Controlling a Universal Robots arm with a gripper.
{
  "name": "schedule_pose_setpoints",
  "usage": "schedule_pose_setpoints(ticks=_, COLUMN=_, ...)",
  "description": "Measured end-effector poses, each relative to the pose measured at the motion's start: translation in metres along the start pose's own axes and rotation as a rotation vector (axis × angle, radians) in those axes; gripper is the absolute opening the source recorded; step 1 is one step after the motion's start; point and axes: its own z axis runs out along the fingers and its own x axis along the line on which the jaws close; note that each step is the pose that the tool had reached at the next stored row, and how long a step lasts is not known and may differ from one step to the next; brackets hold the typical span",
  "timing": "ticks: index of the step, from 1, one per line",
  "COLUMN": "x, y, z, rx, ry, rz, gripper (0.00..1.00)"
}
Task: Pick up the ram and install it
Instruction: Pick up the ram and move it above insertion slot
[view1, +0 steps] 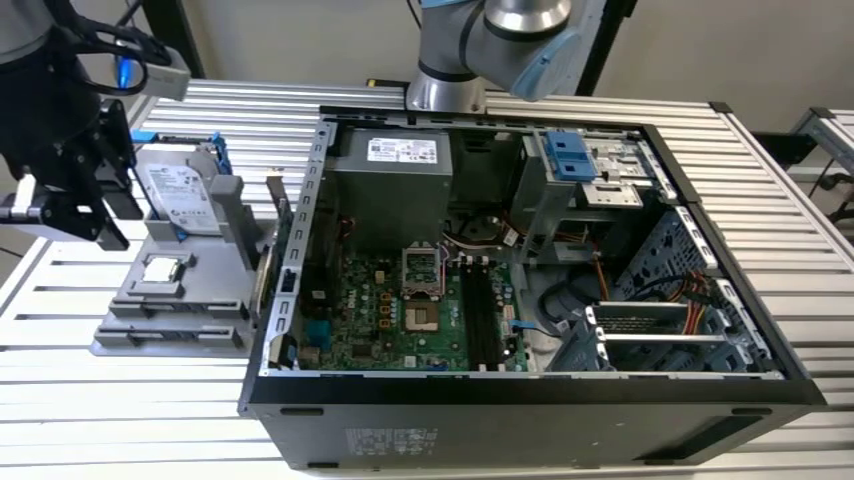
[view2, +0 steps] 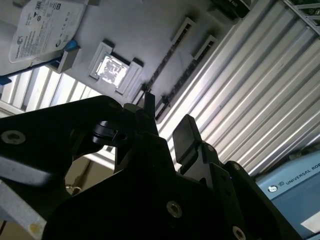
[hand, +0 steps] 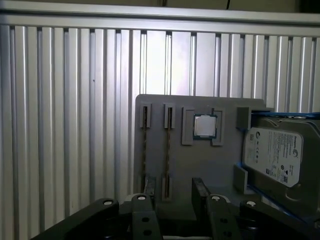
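The ram (hand: 168, 150) stood on its edge in a long slot of the gray holder (hand: 225, 200), and we saw it in the first wrist view as a thin dark strip. A second strip (hand: 145, 150) of the same look stood in the slot just beside it. In the second wrist view the ram (view2: 182, 80) ran as a dark line across the holder (view2: 145, 30).

The gripper (hand: 175, 192) hung above the holder with its jaws spread apart and nothing between them. In the first wrist view the near end of the ram fell between the two fingers (hand: 150, 189), yet we saw no contact. In the exterior view the gripper (view1: 104, 222) sat off the holder's (view1: 160, 345) edge on the exterior view's left.

On the same holder lay the processor chip (hand: 205, 126), between the slots and the hard drive (hand: 275, 155). The holder rested on a ribbed metal table (view1: 134, 410). Just beside it, toward the exterior view's right, stood the open computer case (view1: 534, 410) with its green motherboard (view1: 387, 310) facing up.
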Motion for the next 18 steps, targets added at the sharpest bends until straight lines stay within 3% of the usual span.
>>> schedule_pose_setpoints(ticks=18, x=0.0004, y=-0.0001, z=0.0096, rx=0.0000, ry=0.0005, rz=0.000, gripper=1.00)
